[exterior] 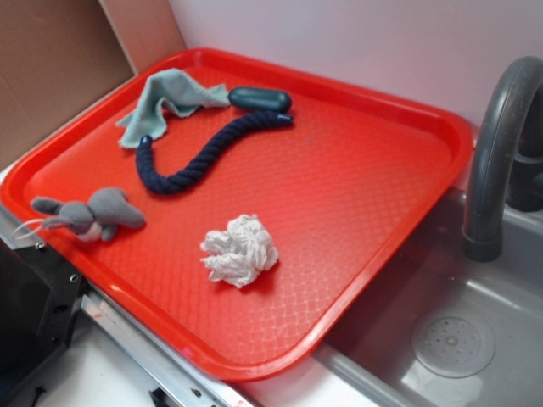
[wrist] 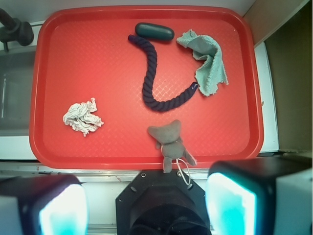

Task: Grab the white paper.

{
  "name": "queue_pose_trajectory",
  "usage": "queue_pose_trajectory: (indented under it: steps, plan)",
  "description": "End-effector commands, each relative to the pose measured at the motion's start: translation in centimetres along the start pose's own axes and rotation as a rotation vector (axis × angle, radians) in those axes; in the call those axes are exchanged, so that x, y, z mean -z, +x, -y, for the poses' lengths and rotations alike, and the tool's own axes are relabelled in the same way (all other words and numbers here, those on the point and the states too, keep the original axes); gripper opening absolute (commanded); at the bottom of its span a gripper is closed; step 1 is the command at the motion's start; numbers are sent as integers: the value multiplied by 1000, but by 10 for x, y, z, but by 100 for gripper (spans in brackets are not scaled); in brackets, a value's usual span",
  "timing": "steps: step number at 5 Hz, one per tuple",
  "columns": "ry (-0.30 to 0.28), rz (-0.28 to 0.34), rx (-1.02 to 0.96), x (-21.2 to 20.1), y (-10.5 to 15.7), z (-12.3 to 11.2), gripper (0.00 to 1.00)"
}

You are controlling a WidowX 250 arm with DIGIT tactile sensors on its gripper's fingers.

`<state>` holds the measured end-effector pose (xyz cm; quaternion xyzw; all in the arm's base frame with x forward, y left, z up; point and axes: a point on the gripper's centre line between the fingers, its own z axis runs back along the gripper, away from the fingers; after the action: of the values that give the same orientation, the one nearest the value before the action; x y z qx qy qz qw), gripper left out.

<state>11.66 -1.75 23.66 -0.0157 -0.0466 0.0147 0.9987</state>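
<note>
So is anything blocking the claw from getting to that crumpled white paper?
Nothing visible does. The white paper lies alone on open red tray; the plush mouse, blue rope and teal cloth lie well aside. The gripper sits above, fingers spread.

Bare tray rings the white paper; rope and plush mouse lie well apart

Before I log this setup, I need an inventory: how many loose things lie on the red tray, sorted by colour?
White: 1, the crumpled white paper wad
Grey: 1, the grey plush mouse
Pale teal: 1, the pale teal cloth rag
Navy: 1, the navy twisted rope
Dark green: 1, the dark green oblong capsule
Total: 5, all on the red plastic tray
</note>
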Motion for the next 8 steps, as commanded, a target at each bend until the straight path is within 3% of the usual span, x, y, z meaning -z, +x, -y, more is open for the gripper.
queue_pose_trajectory:
  steps: [1, 3, 5, 6, 7, 8]
  plan:
    - [0, 0, 0, 0, 0, 0, 100]
    - [-72, 60, 339, 19, 29, 16, 100]
    - [-140, 93, 783, 55, 55, 75, 100]
    - [-124, 50, 943, 84, 53, 110, 100]
    - [-114, -12, 944, 111, 47, 115, 100]
    - [-66, -24, 926, 134, 43, 120, 100]
